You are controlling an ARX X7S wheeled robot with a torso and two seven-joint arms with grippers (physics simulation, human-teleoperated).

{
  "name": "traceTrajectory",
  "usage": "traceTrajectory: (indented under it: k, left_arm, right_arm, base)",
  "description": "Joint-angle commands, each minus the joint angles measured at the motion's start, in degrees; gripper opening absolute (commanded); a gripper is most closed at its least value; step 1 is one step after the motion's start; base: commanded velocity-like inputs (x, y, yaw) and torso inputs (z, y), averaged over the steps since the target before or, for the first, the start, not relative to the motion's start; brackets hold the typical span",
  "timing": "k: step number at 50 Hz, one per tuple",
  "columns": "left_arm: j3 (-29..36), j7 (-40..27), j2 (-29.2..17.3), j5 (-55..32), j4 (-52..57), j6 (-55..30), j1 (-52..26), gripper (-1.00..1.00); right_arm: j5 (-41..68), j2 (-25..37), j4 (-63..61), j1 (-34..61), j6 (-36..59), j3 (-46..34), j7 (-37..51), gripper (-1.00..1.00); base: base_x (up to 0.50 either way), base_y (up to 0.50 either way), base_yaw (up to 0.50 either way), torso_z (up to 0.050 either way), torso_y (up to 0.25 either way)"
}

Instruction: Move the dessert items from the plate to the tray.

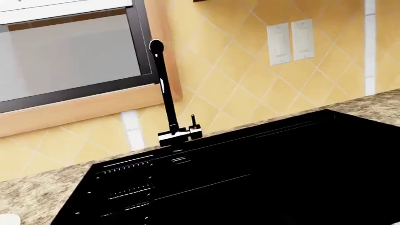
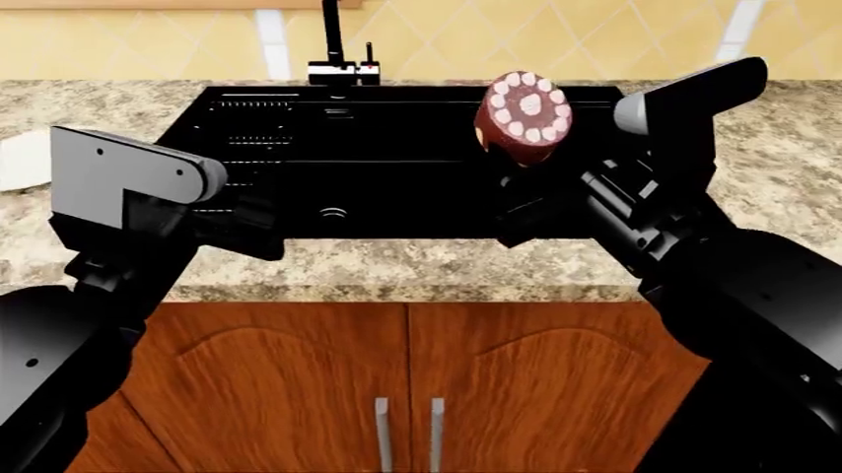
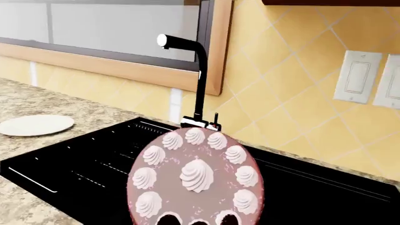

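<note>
One dessert item, a round cake (image 2: 524, 116) with a pink top, white dollops and a dark-brown side, hangs over the black sink (image 2: 382, 187). It is tipped on edge with its top toward the head camera. My right gripper (image 2: 523, 175) is shut on its lower edge; the cake (image 3: 195, 183) fills the right wrist view, with dark fingertips (image 3: 167, 220) at its base. The white plate (image 2: 19, 163) lies on the counter left of the sink and appears bare (image 3: 35, 125). My left gripper (image 2: 256, 215) sits dark against the sink's left part, its jaws unreadable. The tray is out of view.
A black faucet (image 2: 331, 39) stands behind the sink by the yellow tiled wall. Speckled granite counter (image 2: 776, 168) surrounds the sink, with wooden cabinet doors (image 2: 408, 394) below. A window (image 1: 69, 51) and wall switches (image 3: 357, 77) are on the back wall.
</note>
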Motion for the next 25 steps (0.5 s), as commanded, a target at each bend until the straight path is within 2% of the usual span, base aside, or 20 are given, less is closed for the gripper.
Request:
traceTrajectory:
  k: [1, 25]
  left_arm:
    - [0.98, -0.14, 0.12, 0.1, -0.19, -0.06, -0.81, 1.0]
    - [1.68, -0.14, -0.12, 0.08, -0.96, 0.5, -0.11, 1.0]
  right_arm:
    - [-1.25, 0.85, -0.73, -1.59, -1.4, 0.95, -0.84, -1.0]
    - [-2.56, 0.53, 1.01, -3.5, -4.26, 0.73, -0.74, -1.0]
  base:
    - [-0.03, -0.5, 0.0, 0.0, 0.0]
    - [-0.03, -0.5, 0.0, 0.0, 0.0]
